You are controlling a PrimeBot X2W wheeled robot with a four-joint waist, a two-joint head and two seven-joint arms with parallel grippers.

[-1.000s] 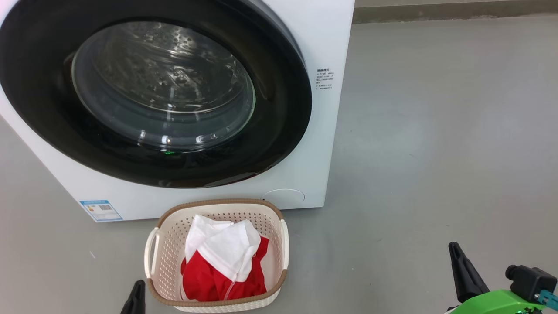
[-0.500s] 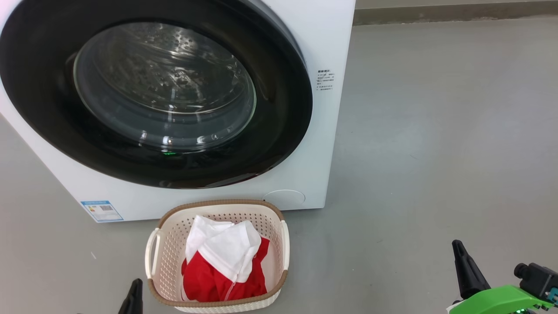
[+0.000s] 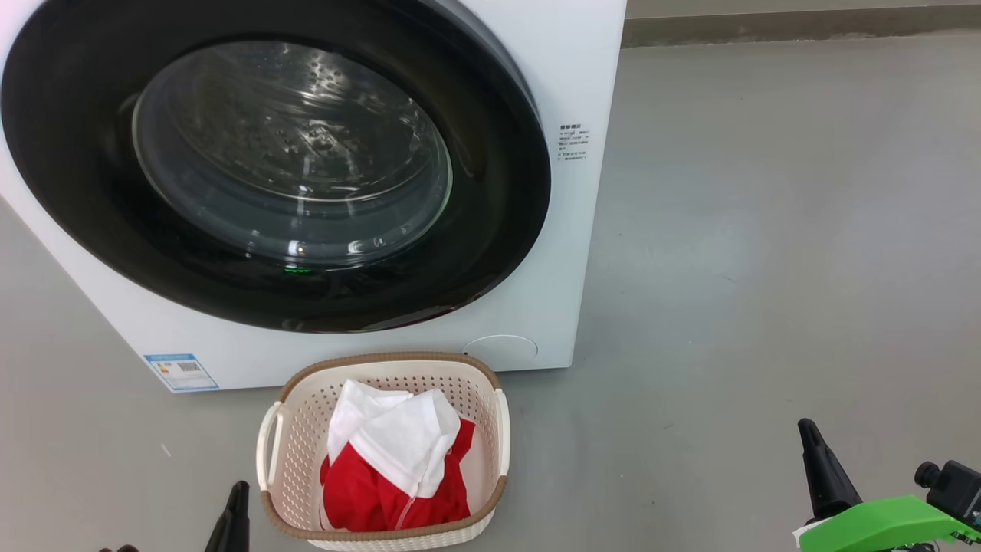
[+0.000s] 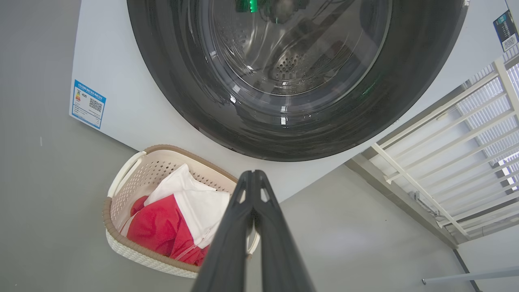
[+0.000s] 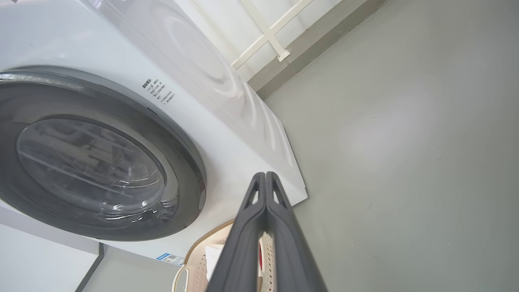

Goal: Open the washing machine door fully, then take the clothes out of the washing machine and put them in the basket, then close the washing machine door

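Right jaws have edged outward; both pairs clenched, empty. Door (image 3: 291,153) shut ahead; basket (image 3: 387,359) with clothes (image 3: 391,460) lies beside left jaws.

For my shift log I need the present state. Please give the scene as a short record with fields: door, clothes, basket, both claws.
washing machine door: looks closed, flat against the washing machine
drum: no clothes seen through the glass
clothes: red and white, lying in the basket
basket: on the floor, in front of the machine, below the door
left claw: shut, empty, beside the basket
right claw: shut, empty, over floor to the right
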